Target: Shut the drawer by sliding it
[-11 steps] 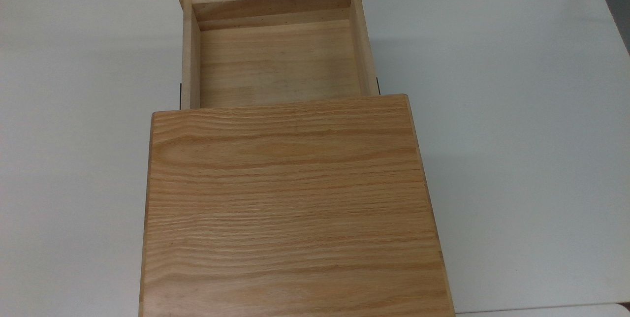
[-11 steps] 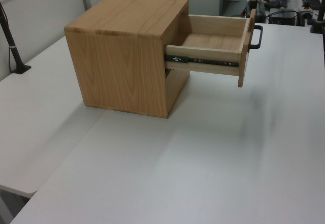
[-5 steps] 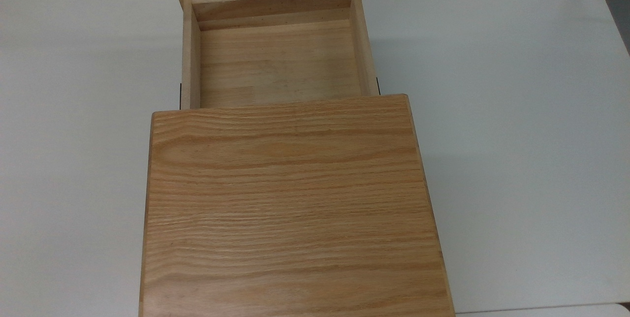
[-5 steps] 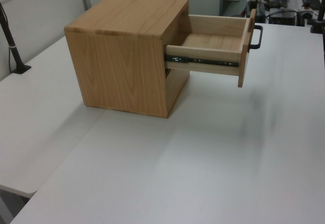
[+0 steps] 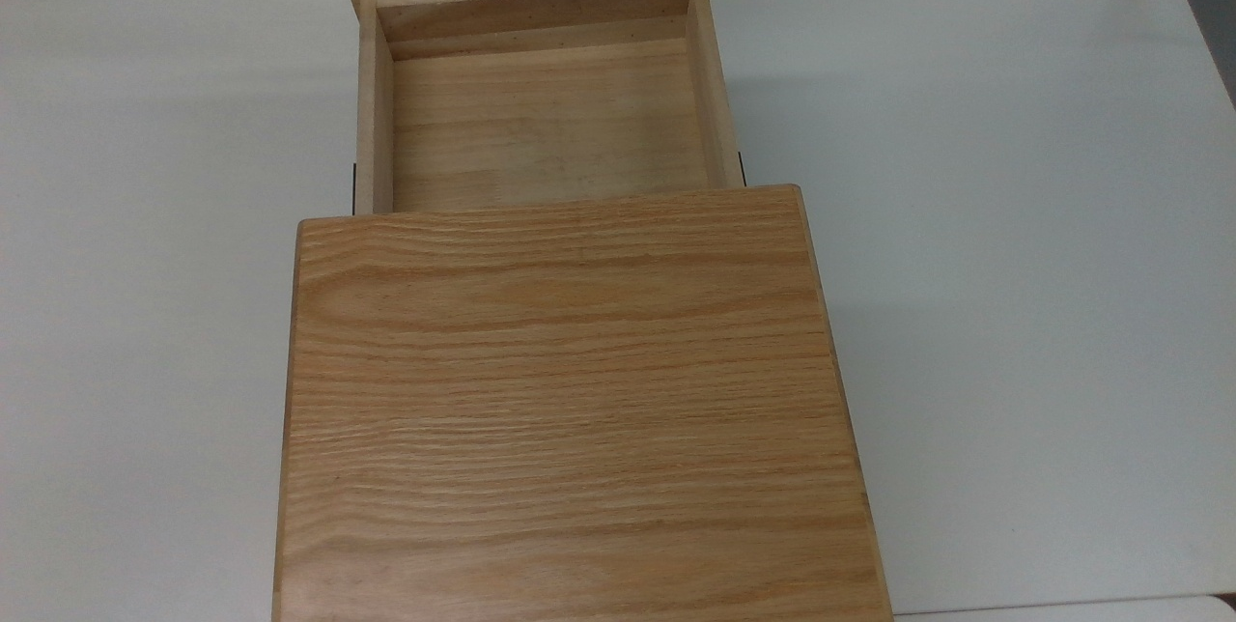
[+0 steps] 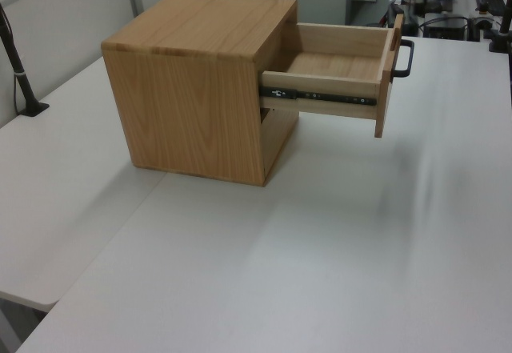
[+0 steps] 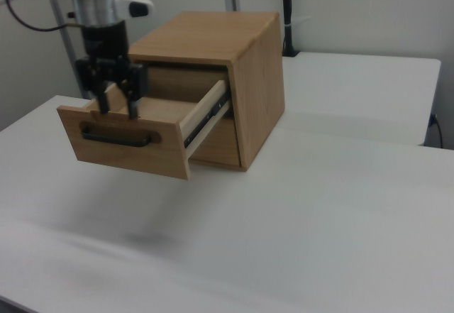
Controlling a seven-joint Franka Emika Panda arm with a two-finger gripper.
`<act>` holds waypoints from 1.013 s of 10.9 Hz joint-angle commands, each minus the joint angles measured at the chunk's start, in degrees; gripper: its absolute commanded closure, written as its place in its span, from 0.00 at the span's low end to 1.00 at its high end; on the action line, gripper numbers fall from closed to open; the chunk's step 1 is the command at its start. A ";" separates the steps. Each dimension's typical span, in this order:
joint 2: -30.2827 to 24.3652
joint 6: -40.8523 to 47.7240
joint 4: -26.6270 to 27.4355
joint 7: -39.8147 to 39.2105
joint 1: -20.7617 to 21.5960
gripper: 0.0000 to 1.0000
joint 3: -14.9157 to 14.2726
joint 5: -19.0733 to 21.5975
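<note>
The drawer (image 7: 131, 139) hangs well out of the cabinet (image 7: 220, 50), most of its tray exposed in the top view, front panel jutting over the bench (image 7: 319, 206) with nothing under it. The gripper (image 7: 117, 106) sits right at the panel's top edge in the right view, fingers (image 7: 132, 101) pointing down and spread apart, gripping nothing, just above the black handle (image 7: 117, 139).

Now, the risks. Whether those fingers are behind the panel, in front of it or straddling it, I can't say. If they're inside the tray, a push toward the cabinet carries them straight into the cabinet's front edge, and they could get pinched. Contact is also high on the panel and about midway across it: a shove from there may tilt the drawer on its metal rails (image 6: 324, 94) and make it bind. And the cabinet merely rests on the bench, so a stiff or jammed slide could send the whole cabinet skating backward instead.
</note>
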State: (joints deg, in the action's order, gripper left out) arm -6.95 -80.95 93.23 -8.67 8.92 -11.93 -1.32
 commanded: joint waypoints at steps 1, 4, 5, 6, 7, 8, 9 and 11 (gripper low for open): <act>-5.36 3.16 8.70 0.05 3.99 0.66 -0.11 0.09; -2.38 2.47 9.95 3.82 6.37 0.95 0.24 1.06; -1.15 1.94 9.95 4.01 7.07 0.99 0.33 1.15; -0.27 0.98 9.95 4.01 7.60 1.00 0.51 1.41; 1.13 -0.68 9.86 4.27 8.13 1.00 0.51 2.19; 1.93 -2.88 9.86 5.84 8.22 1.00 0.68 2.29; 2.46 -6.03 9.78 6.81 8.31 1.00 1.03 2.38; 3.25 -11.05 9.34 7.00 8.31 1.00 1.21 2.38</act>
State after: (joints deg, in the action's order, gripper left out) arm -4.06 -86.52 102.71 -3.26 16.81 -10.85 0.19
